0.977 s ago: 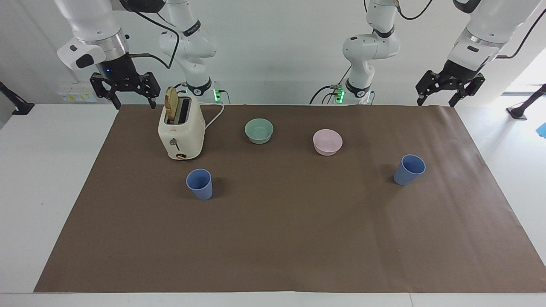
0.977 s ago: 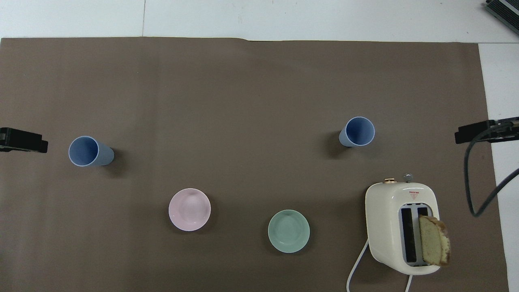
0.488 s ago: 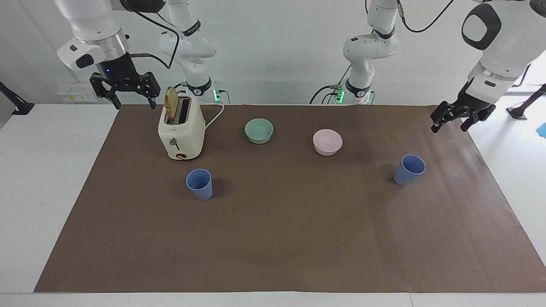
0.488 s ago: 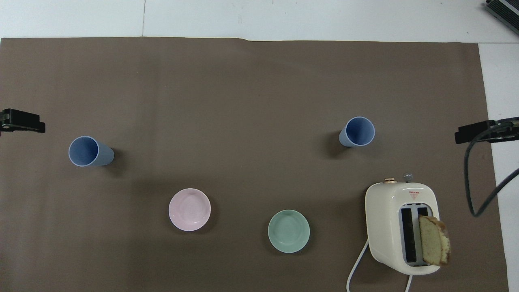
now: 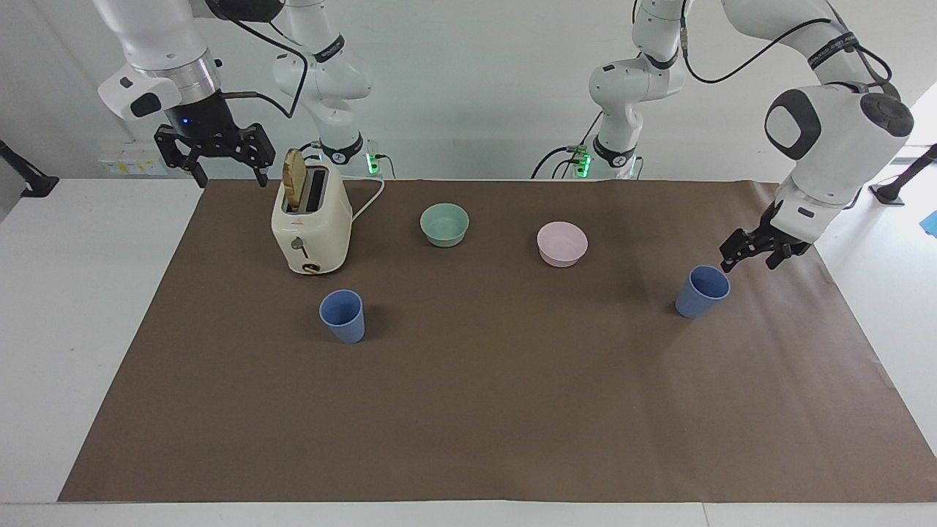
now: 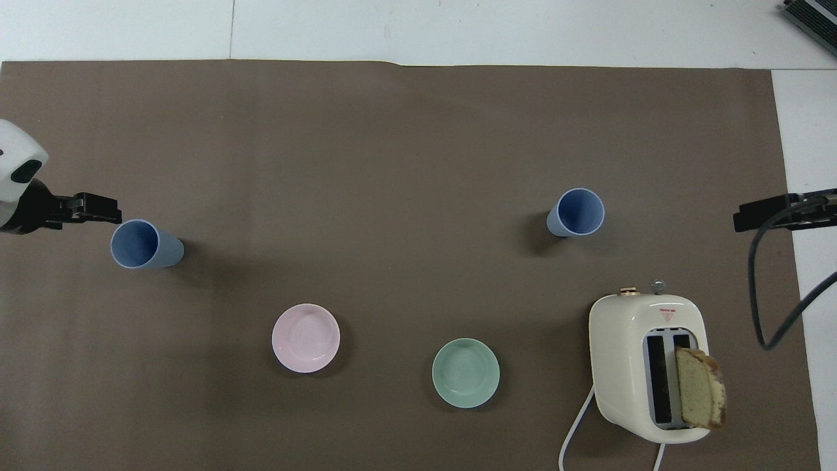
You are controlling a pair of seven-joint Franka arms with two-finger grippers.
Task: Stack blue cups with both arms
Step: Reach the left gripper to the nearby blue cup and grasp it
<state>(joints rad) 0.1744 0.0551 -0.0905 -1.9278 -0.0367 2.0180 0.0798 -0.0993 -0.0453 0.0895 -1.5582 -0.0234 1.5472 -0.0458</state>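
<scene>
Hovering left claw [image 5: 752, 258] beside blue cup [image 5: 702, 290], apart

Left gripper [image 5: 748, 261] lowered, right gripper [image 5: 228, 176] raised, both agape.

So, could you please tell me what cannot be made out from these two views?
- Overhead view: the left arm is cut off by the frame edge, beside a blue cup.
- Overhead view: only the right gripper tip shows.
- Both views: the toaster hides the toast's lower part.
</scene>
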